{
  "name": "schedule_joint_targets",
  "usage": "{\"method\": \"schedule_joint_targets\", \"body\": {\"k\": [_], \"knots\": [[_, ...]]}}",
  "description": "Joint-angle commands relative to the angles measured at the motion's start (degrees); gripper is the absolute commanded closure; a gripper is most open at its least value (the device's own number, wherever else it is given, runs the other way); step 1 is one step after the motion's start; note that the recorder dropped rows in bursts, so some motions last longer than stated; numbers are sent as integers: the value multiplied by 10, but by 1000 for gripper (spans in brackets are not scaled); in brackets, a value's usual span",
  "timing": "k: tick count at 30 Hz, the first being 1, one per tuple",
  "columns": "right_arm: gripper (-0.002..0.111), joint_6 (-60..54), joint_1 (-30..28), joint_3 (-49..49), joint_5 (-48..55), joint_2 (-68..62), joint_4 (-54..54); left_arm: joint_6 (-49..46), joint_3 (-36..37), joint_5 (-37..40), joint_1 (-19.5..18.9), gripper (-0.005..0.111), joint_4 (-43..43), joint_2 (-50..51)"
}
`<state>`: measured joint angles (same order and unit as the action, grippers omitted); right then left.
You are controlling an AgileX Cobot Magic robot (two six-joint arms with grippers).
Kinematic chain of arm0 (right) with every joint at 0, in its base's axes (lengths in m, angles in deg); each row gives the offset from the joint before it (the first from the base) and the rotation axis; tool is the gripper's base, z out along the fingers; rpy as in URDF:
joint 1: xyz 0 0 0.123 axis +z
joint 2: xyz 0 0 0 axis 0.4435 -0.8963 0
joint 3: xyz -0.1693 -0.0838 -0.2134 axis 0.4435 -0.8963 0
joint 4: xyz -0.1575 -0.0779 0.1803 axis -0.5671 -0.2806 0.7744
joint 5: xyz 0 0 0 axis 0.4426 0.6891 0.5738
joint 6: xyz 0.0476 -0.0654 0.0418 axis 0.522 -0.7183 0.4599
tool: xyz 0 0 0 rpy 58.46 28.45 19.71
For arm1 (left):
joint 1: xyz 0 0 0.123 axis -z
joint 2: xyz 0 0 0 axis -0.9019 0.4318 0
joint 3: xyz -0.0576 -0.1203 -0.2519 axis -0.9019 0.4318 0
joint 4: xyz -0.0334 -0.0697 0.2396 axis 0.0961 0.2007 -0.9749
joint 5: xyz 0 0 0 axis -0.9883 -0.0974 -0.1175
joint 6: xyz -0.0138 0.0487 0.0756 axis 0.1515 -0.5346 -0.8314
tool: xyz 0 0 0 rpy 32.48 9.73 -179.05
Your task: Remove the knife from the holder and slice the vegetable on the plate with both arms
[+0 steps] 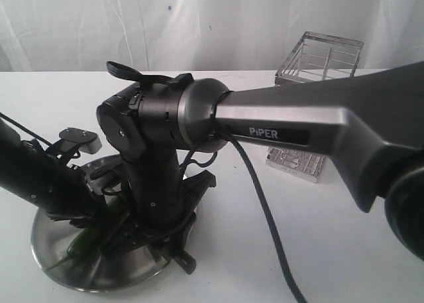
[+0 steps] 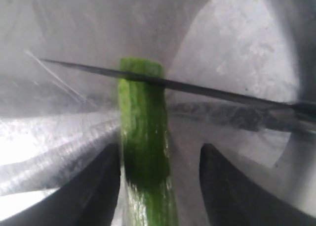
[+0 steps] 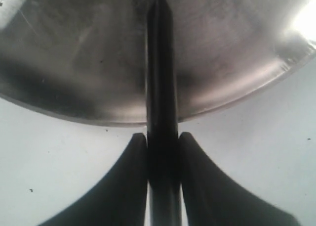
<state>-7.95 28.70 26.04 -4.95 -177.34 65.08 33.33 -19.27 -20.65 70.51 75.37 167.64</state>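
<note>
Your right hand (image 3: 163, 137) is clamped on the knife (image 2: 207, 91), whose blade lies across the vegetable (image 2: 143, 137) just short of its cut end on the plate (image 2: 237, 48), while your left hand (image 2: 160, 152) is spread apart, one finger on each side of that vegetable.

The knife (image 2: 197, 89) crosses the vegetable (image 2: 143, 152) on the plate (image 2: 237, 48) (holder (image 1: 321, 56) behind).

One knife (image 2: 197, 88); one vegetable (image 2: 144, 142); one plate (image 1: 99, 276); one holder (image 1: 319, 58); two arms, left (image 1: 33, 177) and right (image 1: 298, 121).
</note>
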Motion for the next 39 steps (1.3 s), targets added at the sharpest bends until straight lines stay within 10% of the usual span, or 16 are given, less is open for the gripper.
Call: {"method": "schedule_joint_targets", "body": {"k": [1, 33, 37, 39], "knots": [[107, -7, -4, 2, 1, -4, -6, 8, -7, 16, 4, 52, -2, -29], [107, -17, -4, 2, 1, -12, -9, 294, -25, -88, -36, 56, -55, -63], [107, -17, -4, 2, 1, -12, -9, 294, -56, -65, -36, 107, -32, -41], [107, -17, -4, 2, 1, -12, -9, 294, -68, -61, -36, 107, -28, -36]]}}
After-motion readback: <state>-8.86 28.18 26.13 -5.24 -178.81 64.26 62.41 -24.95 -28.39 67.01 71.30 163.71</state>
